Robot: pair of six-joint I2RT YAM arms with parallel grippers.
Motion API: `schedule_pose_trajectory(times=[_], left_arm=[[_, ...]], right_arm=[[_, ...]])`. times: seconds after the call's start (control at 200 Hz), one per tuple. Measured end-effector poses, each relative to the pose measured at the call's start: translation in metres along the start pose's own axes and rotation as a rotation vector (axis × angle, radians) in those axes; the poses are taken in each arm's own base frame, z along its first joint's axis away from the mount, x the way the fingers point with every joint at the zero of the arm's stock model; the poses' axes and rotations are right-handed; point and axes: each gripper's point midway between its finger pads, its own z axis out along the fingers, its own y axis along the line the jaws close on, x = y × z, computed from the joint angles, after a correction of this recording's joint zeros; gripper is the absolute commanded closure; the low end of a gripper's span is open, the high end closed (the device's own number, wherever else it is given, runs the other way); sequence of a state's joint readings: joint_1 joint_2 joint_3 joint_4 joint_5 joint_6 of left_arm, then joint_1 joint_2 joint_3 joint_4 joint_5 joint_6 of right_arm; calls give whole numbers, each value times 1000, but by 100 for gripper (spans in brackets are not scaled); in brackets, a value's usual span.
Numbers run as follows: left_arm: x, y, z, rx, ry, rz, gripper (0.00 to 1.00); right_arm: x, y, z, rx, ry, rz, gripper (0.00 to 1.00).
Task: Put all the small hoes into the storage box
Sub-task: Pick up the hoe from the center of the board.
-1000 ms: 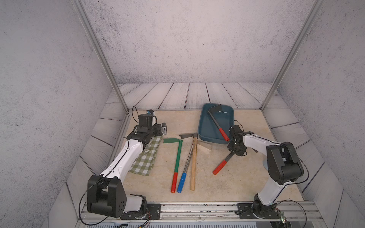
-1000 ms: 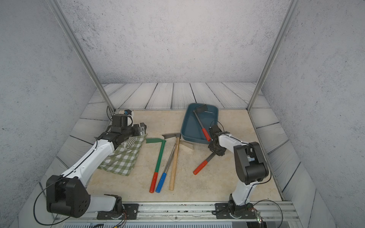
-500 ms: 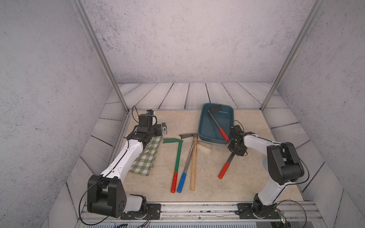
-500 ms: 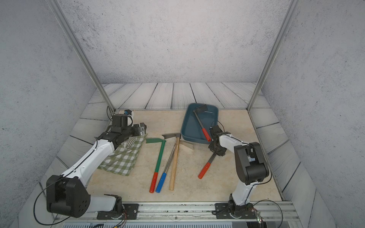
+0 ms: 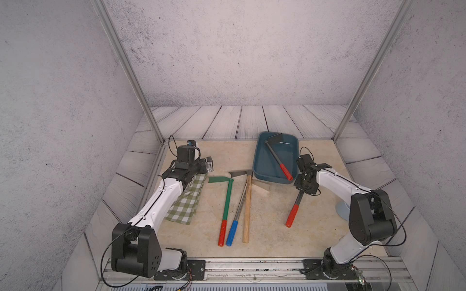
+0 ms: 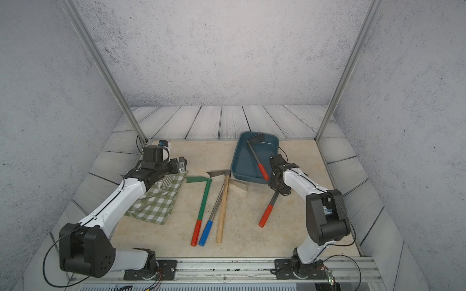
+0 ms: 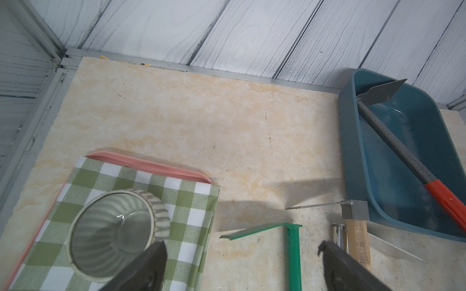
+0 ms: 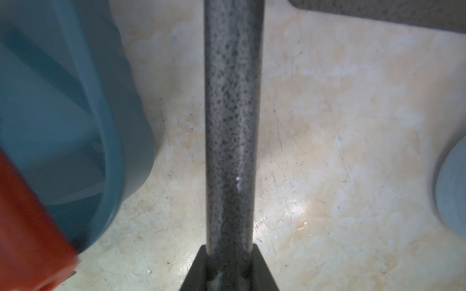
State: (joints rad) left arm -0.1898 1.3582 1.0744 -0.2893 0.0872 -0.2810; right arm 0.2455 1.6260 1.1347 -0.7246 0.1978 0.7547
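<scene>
**A:** Two arms, left to right: how did they stand?

**B:** The left gripper (image 7: 239,252) hung over the bowl (image 7: 116,234) on the checked cloth (image 5: 187,204), jaws wide apart, holding nothing. Mid-table lay a green hoe (image 5: 228,199), a blue-gripped tool (image 5: 238,209) and a wooden-handled hoe (image 5: 248,201), side by side.

**A:** And the storage box (image 5: 256,161)?

**B:** One red-gripped hoe (image 5: 276,156) lay inside it. The small hoe (image 5: 295,207) was outside, just beside the near right corner, its grey shaft clamped in the right gripper (image 5: 303,187).
</scene>
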Motion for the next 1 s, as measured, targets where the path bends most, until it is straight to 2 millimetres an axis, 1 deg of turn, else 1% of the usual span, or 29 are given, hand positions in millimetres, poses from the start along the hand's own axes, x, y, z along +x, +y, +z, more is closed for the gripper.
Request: schedule_pose_trajectory(times=[0.195,0.5,0.63,0.766,1.001], left_arm=[[1,0,1,-1,3,0,2],[1,0,1,-1,4,0,2],[1,0,1,-1,4,0,2],[1,0,1,-1,4,0,2],[5,-3,5,23,23,2,3]], right_arm=[[-19,2,-22,6,-50,-44,100],[-60,18,-68,-28,-152,-108,100],[-76,27,-84,-45,-183,-132,100],[-89,36,-91,-50,-195,-171,100],[-106,55,-92,-69,-199,-239,100]])
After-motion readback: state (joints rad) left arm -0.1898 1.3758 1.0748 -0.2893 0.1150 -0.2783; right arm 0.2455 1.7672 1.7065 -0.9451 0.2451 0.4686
